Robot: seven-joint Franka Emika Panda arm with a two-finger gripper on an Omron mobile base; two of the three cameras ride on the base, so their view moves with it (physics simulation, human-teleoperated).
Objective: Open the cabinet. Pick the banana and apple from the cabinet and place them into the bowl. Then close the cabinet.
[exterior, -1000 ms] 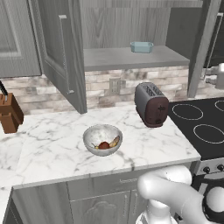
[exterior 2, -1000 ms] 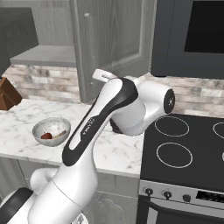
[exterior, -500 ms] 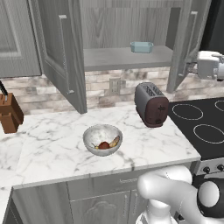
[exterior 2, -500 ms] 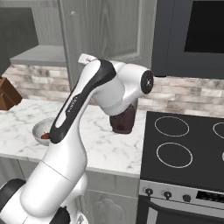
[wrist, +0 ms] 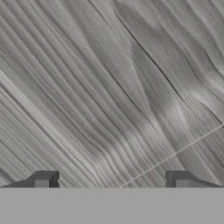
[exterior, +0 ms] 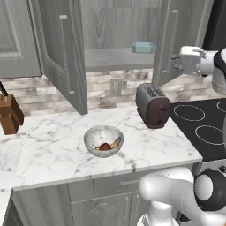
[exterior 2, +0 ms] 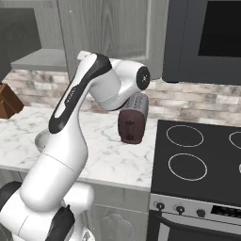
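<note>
fruit's in: banana [exterior: 115,143] and apple [exterior: 105,147] sit in the bowl [exterior: 103,141] on the counter [exterior: 53,145]. cabinet [exterior: 66,55] doors hang open, closing remains. tool [wrist: 112,183] spread wide, empty, pressed near the right door at two o'clock.

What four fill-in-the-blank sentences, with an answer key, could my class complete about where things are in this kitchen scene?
1. The banana and the apple lie in the ____.
2. Both doors of the cabinet stand ____.
3. On the cabinet's shelf sits a small light-blue ____.
4. The toaster stands on the counter beside the ____.

Missing words: bowl; open; dish; stove
</note>
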